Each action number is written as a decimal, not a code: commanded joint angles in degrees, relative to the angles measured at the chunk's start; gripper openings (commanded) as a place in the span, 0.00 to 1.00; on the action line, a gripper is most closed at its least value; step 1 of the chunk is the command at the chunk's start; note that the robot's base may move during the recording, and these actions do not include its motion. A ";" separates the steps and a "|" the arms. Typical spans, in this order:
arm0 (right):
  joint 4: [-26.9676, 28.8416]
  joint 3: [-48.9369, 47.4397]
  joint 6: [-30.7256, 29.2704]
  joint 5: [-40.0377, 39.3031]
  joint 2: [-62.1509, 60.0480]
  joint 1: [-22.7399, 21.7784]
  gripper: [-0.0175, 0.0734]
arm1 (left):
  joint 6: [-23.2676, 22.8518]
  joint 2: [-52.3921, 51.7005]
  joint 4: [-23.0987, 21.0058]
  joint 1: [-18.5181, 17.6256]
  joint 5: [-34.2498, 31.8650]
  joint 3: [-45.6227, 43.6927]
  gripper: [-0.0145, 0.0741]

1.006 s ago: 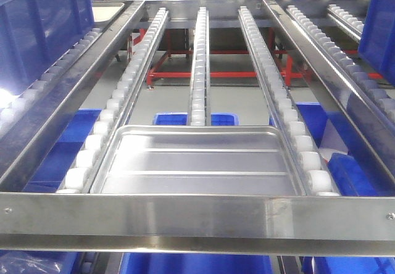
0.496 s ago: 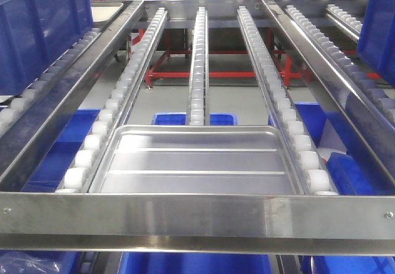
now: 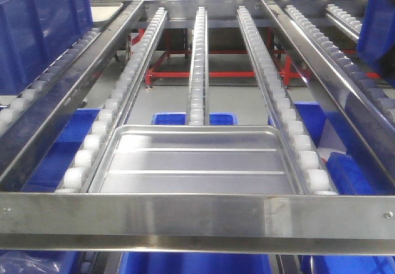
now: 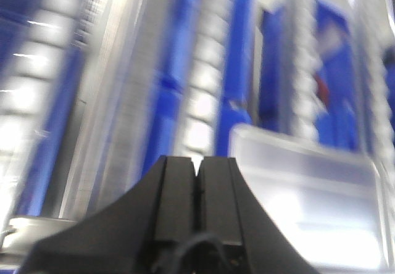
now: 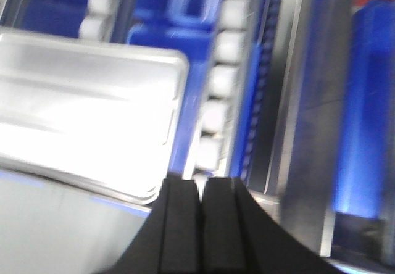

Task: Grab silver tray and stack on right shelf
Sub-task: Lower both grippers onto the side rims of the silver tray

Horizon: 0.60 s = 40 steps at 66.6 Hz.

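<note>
Task not started — silver tray [image 3: 197,163] lies ungrasped on the roller rails [image 3: 197,58], left fingers [image 4: 179,181] and right fingers [image 5: 182,200] both pressed together, empty; grasp and shelving outstanding.

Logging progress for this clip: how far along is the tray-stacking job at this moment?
Done: nothing yet; the silver tray lies flat on the roller lanes at their near end. In hand: left gripper and right gripper are both shut and empty, still moving and away from the tray in blurred wrist views. Left: grasp the tray, lift it, stack it on the right shelf.
</note>
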 commanded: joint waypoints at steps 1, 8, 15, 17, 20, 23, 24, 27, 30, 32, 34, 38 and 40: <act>0.53 -3.90 1.62 -1.91 3.48 2.03 0.26 | 0.52 3.12 0.67 -3.62 -0.85 -4.65 0.06; 0.53 -7.35 7.09 -0.15 9.41 3.21 0.26 | -1.42 10.10 1.13 -6.61 2.74 -9.56 0.06; -0.14 -11.52 11.59 2.71 14.17 3.21 0.26 | -8.08 18.04 5.25 -7.57 8.14 -14.89 0.06; -0.48 -12.49 12.65 3.40 15.25 3.21 0.26 | -11.70 19.76 7.94 -7.82 9.26 -16.51 0.06; -1.36 -14.20 14.55 4.89 17.33 3.21 0.26 | -17.70 22.45 14.41 -8.90 11.18 -18.73 0.06; -2.47 -15.82 16.29 6.42 18.75 3.21 0.26 | -23.77 24.78 22.24 -9.83 13.35 -20.52 0.06; -2.93 -16.21 17.30 6.84 19.20 3.21 0.26 | -25.81 25.36 24.45 -10.18 14.17 -21.12 0.06; -4.47 -17.49 19.86 7.94 20.64 3.21 0.26 | -32.66 27.18 31.49 -11.64 17.45 -23.29 0.06; -6.19 -18.58 22.39 8.83 21.94 3.21 0.26 | -36.24 28.64 36.14 -13.19 20.84 -25.72 0.06; -7.44 -19.13 23.73 9.28 22.85 3.33 0.26 | -36.81 29.33 37.18 -14.34 22.33 -26.88 0.06; -8.56 -19.71 24.98 9.63 23.55 3.73 0.26 | -36.81 30.16 37.05 -15.13 23.77 -28.00 0.06; -10.92 -20.58 27.09 10.41 25.22 4.65 0.26 | -37.03 31.28 35.37 -16.64 24.45 -30.19 0.06; -11.55 -21.02 27.49 10.56 25.95 5.25 0.26 | -37.18 31.83 34.24 -17.22 24.31 -30.95 0.06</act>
